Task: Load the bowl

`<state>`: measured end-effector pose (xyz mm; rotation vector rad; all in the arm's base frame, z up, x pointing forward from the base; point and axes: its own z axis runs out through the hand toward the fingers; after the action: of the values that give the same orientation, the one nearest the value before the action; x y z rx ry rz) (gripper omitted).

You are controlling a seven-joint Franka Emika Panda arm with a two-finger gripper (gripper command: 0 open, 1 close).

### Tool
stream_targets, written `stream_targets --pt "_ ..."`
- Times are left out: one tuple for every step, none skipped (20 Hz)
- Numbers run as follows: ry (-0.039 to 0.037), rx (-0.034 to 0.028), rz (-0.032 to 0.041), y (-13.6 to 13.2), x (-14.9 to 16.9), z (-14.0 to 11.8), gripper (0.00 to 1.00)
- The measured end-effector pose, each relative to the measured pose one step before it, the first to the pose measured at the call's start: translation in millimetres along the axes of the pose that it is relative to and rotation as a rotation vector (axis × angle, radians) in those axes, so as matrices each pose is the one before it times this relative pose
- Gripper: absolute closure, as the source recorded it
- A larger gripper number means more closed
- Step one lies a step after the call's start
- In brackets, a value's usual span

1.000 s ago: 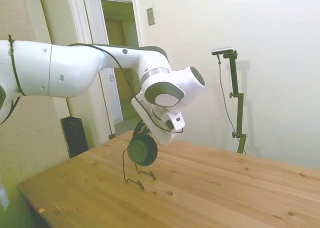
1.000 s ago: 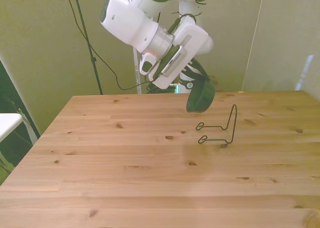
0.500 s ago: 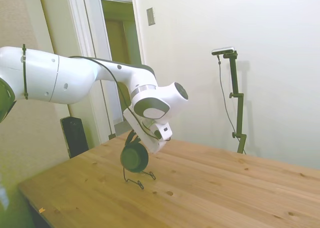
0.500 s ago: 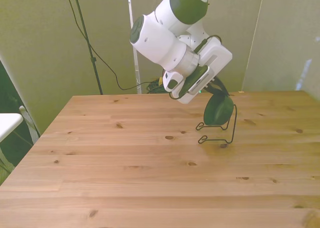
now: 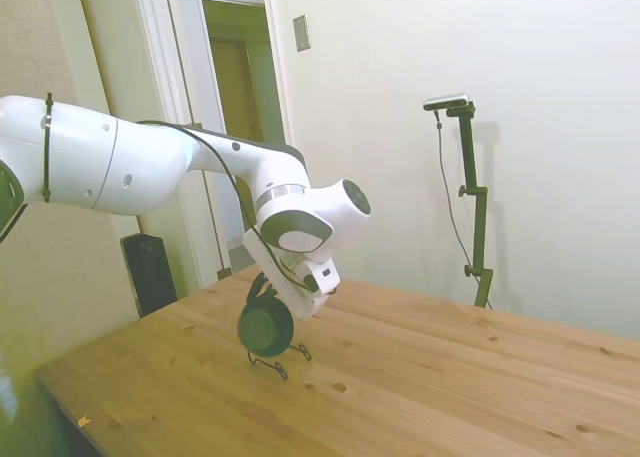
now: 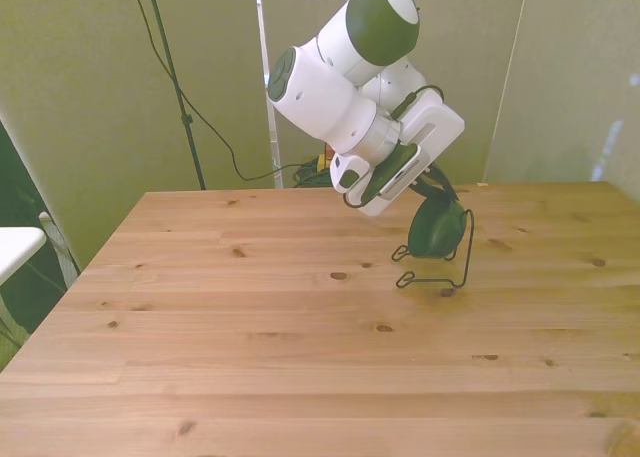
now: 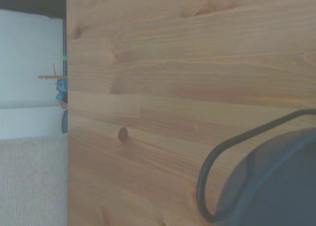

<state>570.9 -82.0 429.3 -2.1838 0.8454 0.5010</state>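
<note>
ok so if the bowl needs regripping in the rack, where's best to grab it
By the top rim, from above. The dark green bowl is held on edge at the wire rack, whose upright loop blocks one face, leaving the upper rim free, where the pincer already meets it.

Wooden table (image 6: 250, 357), thin black wire rack (image 6: 440, 267) standing on it

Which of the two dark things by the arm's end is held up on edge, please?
The round dark green bowl, carried on edge; the thin black wire rack stands on the table.

Pale walls (image 5: 560, 127), open doorway (image 5: 235, 87), wooden table (image 6: 250, 357)
</note>
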Motion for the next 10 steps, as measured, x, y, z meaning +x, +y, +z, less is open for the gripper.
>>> stream_targets --pt "0.00263 0.00047 -0.00110 -0.83 0.95 -1.01 1.00" --pt "0.00221 0.00012 -0.00108 -0.92 1.19 -0.74 1.00" --pt "0.00191 -0.00024 -0.00164 -1.29 1.35 -0.55 1.00" --pt "0.00120 -0.00092 -0.00197 -1.30 0.94 -0.02 1.00" --pt "0.00098 -0.00289 -0.00227 -1.44 1.05 1.05 1.00" --pt "0.00172 -0.00708 -0.00257 -1.04 0.71 1.63 1.00" --pt "0.00749 -0.01087 -0.00220 -0.65 1.25 2.29 1.00" --pt "0.00681 -0.00852 -0.00135 -0.50 1.43 2.21 1.00" --pt "0.00151 -0.00481 0.00093 0.49 1.27 1.24 1.00" --pt "0.00111 -0.00249 0.00230 0.93 1.73 0.90 1.00"
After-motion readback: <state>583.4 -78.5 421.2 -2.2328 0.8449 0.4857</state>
